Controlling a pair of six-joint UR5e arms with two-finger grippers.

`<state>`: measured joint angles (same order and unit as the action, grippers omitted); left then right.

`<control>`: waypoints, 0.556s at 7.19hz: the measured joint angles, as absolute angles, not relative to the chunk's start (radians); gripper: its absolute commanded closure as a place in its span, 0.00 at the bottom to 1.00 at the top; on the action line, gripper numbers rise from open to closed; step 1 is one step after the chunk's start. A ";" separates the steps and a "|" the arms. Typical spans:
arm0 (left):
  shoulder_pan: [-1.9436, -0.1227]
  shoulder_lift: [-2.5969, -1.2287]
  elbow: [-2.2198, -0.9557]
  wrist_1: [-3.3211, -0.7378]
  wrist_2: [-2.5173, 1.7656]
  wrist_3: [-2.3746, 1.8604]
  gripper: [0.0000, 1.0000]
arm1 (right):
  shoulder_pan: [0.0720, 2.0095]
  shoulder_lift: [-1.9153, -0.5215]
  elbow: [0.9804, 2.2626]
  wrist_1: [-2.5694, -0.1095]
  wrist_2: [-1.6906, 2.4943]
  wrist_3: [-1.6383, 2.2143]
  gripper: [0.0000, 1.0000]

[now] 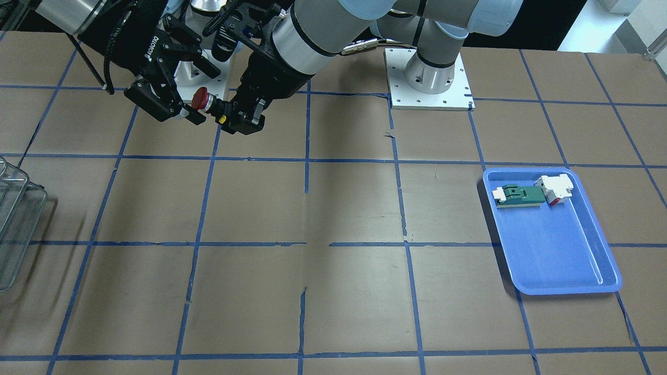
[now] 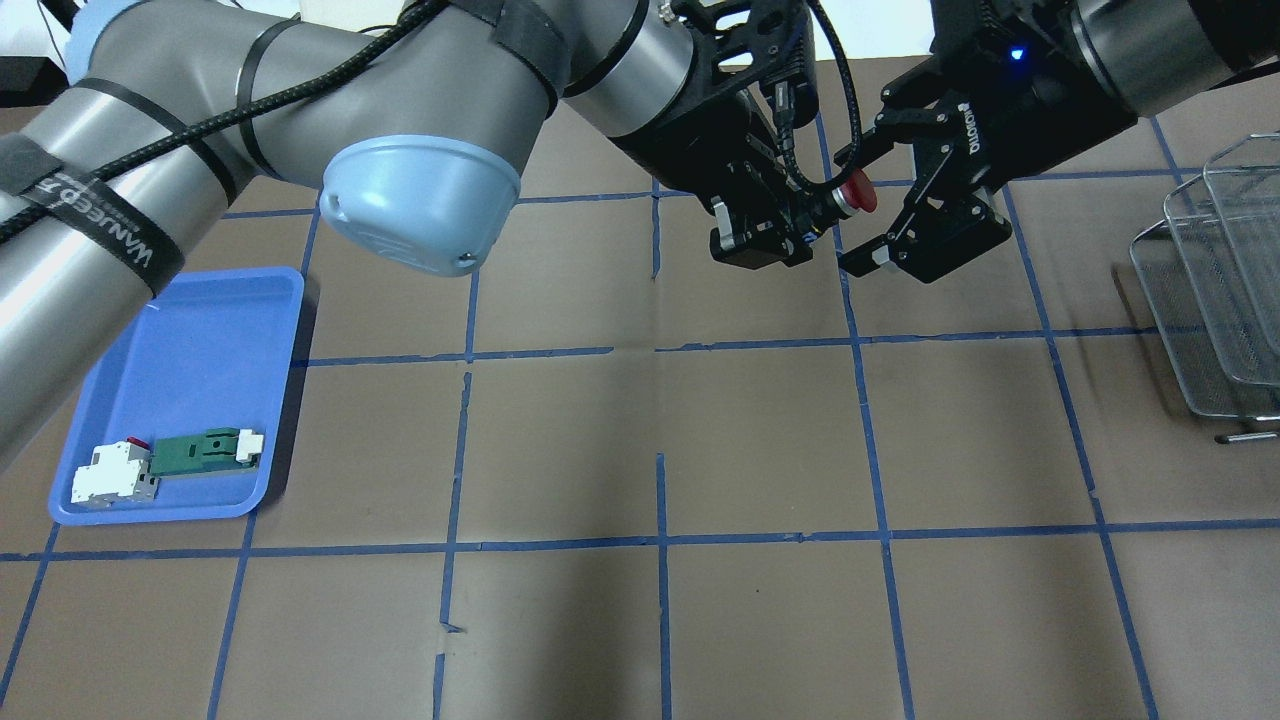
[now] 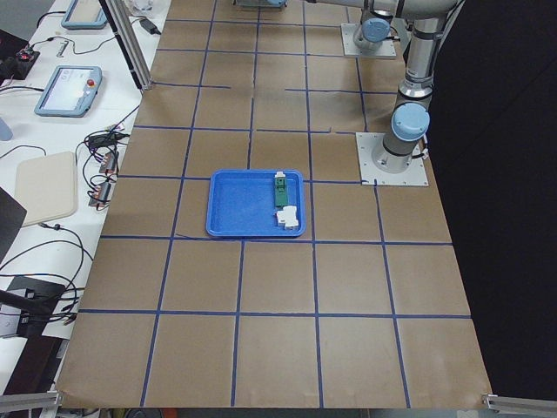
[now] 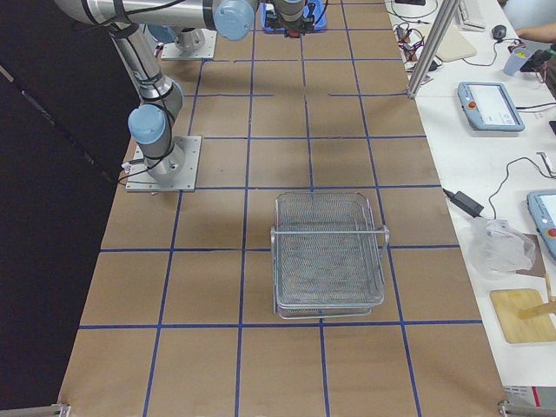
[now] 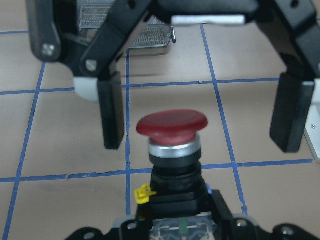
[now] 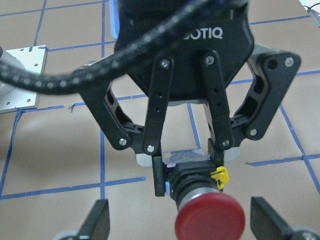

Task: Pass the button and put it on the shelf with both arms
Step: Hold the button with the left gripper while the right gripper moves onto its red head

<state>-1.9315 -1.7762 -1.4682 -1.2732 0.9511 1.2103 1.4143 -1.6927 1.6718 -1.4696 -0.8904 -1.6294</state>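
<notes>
The button [image 1: 200, 99], red cap on a black body, hangs above the table. My left gripper [image 1: 225, 112] is shut on the button's black body [image 6: 192, 182]. My right gripper [image 2: 862, 205] is open, and its two fingers [image 5: 112, 115] stand on either side of the red cap [image 5: 172, 126] without touching it. In the right wrist view the cap [image 6: 210, 218] sits between the right fingertips [image 6: 97, 220]. The shelf [image 4: 330, 252], a silver wire-mesh rack, rests on the table on my right side [image 2: 1210, 290], apart from both grippers.
A blue tray [image 2: 200, 340] on my left side holds a white-and-green block [image 2: 205, 450] and a white block with red [image 2: 110, 478]. Blue tape lines grid the brown tabletop. Benches with tablets and cables [image 4: 491, 104] run along the far edge.
</notes>
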 measured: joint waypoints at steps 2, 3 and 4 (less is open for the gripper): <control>-1.934 -1.775 -1.469 -1.273 0.952 1.210 1.00 | 1.414 -1.699 1.673 -1.468 -0.890 -1.628 0.15; -1.934 -1.776 -1.469 -1.273 0.953 1.210 1.00 | 1.414 -1.701 1.674 -1.467 -0.890 -1.628 0.49; -1.934 -1.775 -1.469 -1.273 0.954 1.209 1.00 | 1.414 -1.702 1.674 -1.468 -0.890 -1.632 0.79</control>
